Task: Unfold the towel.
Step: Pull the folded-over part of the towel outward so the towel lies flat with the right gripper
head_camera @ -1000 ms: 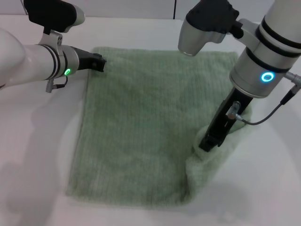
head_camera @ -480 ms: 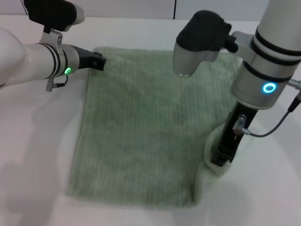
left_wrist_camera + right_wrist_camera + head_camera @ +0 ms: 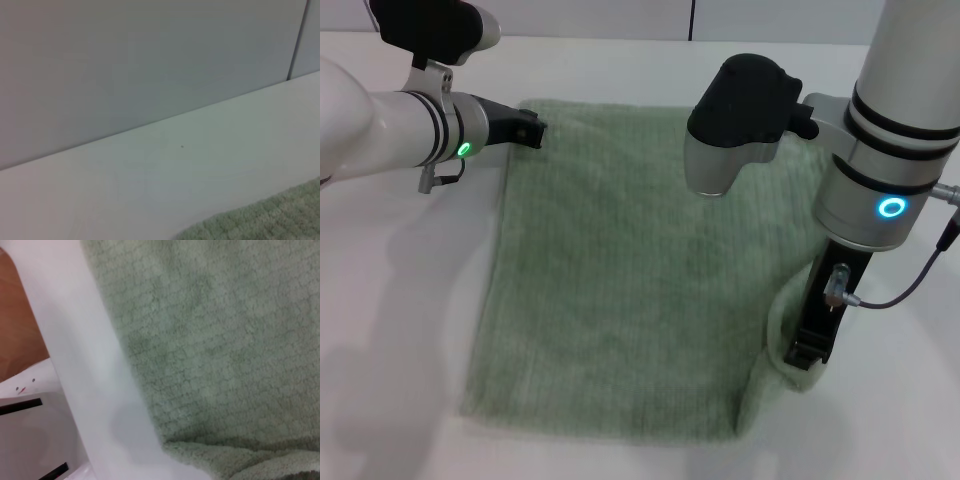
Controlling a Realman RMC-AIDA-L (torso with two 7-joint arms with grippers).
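Towel [image 3: 620, 270] lies on the white table [image 3: 390, 300], mostly flat, long axis running near-to-far in the head view. Only the near right corner is off: bunched and lifted in a fold just where the right gripper [image 3: 810, 352] sits.

Right gripper points down into that fold, apparently pinching cloth, though the fingertips are buried so I can't confirm closure. The rest of the towel spreads leftward and away from it, so my guess is the corner needs pulling outward to the right and nearer to flatten.

Left gripper [image 3: 527, 131] rests at the far left corner, touching or just over the hem. It's clamped shut, not spread. It likely anchors that end.

Right arm is much nearer the fold.
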